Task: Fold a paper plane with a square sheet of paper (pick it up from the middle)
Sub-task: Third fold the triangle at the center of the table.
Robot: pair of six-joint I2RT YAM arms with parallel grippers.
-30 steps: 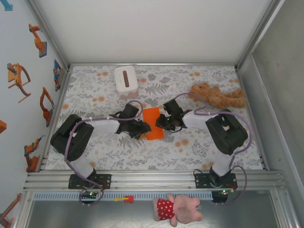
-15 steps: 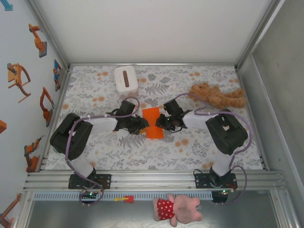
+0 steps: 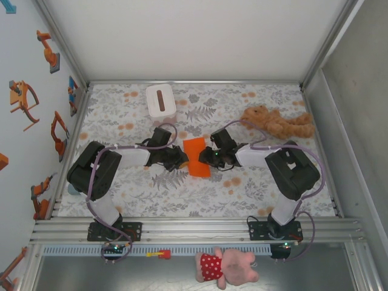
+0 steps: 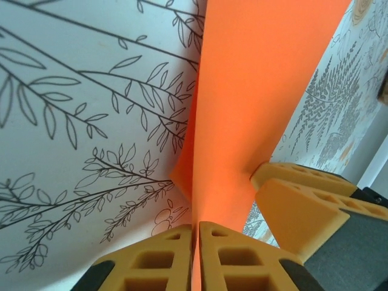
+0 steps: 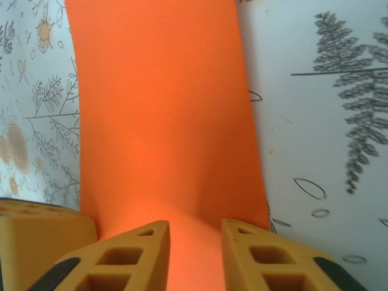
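Observation:
The square sheet of paper (image 3: 196, 156) is bright orange and lies bowed into a narrow strip at the middle of the floral table. My left gripper (image 3: 181, 159) is at its left edge. In the left wrist view its yellow fingers (image 4: 230, 254) are shut on the paper (image 4: 254, 91), which rises from between them. My right gripper (image 3: 207, 156) faces it from the right. In the right wrist view the right gripper (image 5: 195, 227) stands open, its jaws a little apart, with the orange paper (image 5: 163, 109) running between them. No folded paper plane shape shows.
A white tissue box (image 3: 160, 100) stands at the back left. A tan plush toy (image 3: 279, 122) lies at the back right. A pink plush toy in a red dress (image 3: 227, 265) lies in front of the rail. Metal frame posts edge the table.
My left gripper moved back a little at the sheet's left edge and shut on it. The right gripper's jaws parted a little. The paper looks about as wide from above as before.

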